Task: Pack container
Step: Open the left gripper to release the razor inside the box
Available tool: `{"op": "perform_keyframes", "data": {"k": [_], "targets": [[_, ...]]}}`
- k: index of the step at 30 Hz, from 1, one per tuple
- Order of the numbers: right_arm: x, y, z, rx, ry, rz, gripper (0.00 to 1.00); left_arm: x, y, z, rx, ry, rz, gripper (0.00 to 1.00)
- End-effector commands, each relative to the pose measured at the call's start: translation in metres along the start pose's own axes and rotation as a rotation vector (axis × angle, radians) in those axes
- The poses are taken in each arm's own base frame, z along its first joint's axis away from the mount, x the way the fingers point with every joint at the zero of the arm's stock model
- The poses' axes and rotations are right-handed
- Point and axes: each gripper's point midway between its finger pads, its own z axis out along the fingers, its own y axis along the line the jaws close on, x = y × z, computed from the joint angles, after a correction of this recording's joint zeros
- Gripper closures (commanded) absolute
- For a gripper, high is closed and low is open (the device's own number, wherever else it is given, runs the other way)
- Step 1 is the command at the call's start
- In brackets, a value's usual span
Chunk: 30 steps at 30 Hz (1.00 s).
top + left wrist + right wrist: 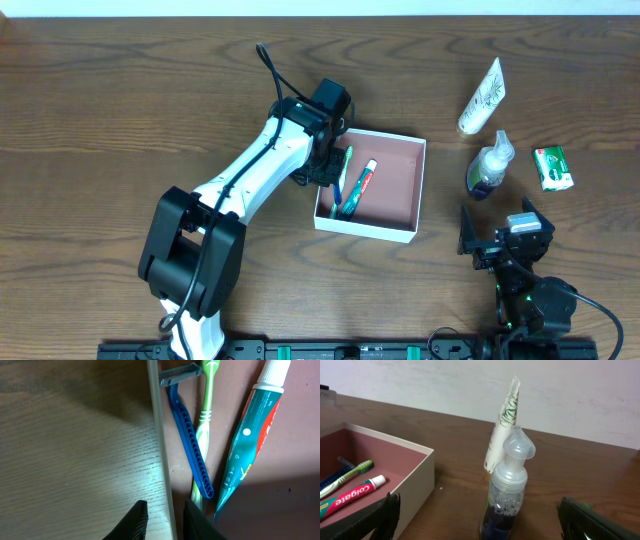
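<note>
Dark fingertips [137, 520] of the left gripper [165, 505] poke into the bottom of the left wrist view, cut off by the frame. They stand narrowly apart, one on each side of the thin white wall of the container [159, 435], with a sliver of gap on both sides. From overhead this claw is hidden under its own wrist, which also covers most of the box's left edge. The toothbrush [204, 425] loses its head at the top of the frame, and the tail of the toothpaste [250, 435] sinks into shadow.

On the table [100, 100], the container sits near the middle, just right of the left arm. To its right, well apart, lie a white tube [483, 97], a pump bottle [490, 165] and a green packet [552, 167]. The right gripper [479, 502] hangs near the front edge, jaws spread wide and holding nothing, the bottle standing ahead of it.

Inside the box: one blue razor [192, 450], one green toothbrush, one toothpaste. Outside: one tube, one bottle, one packet.
</note>
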Motion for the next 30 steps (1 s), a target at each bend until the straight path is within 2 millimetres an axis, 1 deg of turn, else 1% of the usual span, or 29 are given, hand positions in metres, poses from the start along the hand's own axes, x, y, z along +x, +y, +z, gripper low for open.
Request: {"op": "perform_keyframes", "data": {"k": [1, 3, 4, 22, 30], "targets": [[0.001, 0.003, 0.0, -0.012, -0.002, -0.013, 0.01, 0.003, -0.001, 0.003, 0.007, 0.013, 0.015, 0.81], [0.001, 0.003, 0.0, -0.012, -0.002, -0.013, 0.01, 0.002, -0.001, 0.003, 0.008, 0.011, -0.001, 0.93], [0.001, 0.003, 0.0, -0.012, -0.002, -0.013, 0.01, 0.002, -0.001, 0.003, 0.008, 0.01, -0.009, 0.94], [0.001, 0.003, 0.0, -0.012, -0.002, -0.013, 0.01, -0.009, -0.003, 0.003, 0.023, -0.029, -0.29, 0.94], [0.001, 0.003, 0.0, -0.012, -0.002, -0.013, 0.01, -0.01, -0.004, 0.003, 0.026, -0.035, -0.361, 0.94]]}}
